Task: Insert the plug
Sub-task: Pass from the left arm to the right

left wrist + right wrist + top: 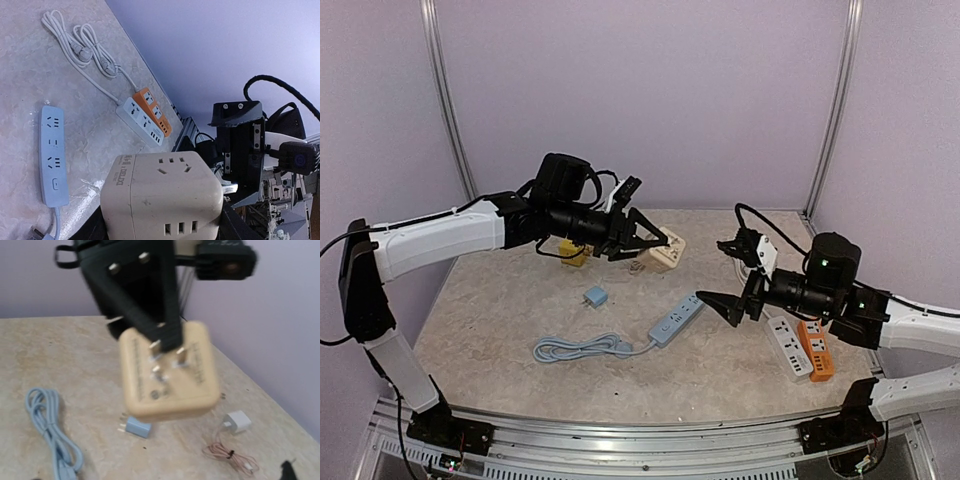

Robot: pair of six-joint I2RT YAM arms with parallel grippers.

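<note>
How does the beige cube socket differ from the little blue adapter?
The beige cube socket is clamped in the left gripper; the blue adapter lies loose on the table. The cube is clearly larger than the adapter. The cube is beige, the adapter light blue. Both show metal prongs.

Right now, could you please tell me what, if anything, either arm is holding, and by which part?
The left fingers clamp the cream cube adapter by two opposite faces, one finger over its pronged face. The right fingers are open and empty.
</note>
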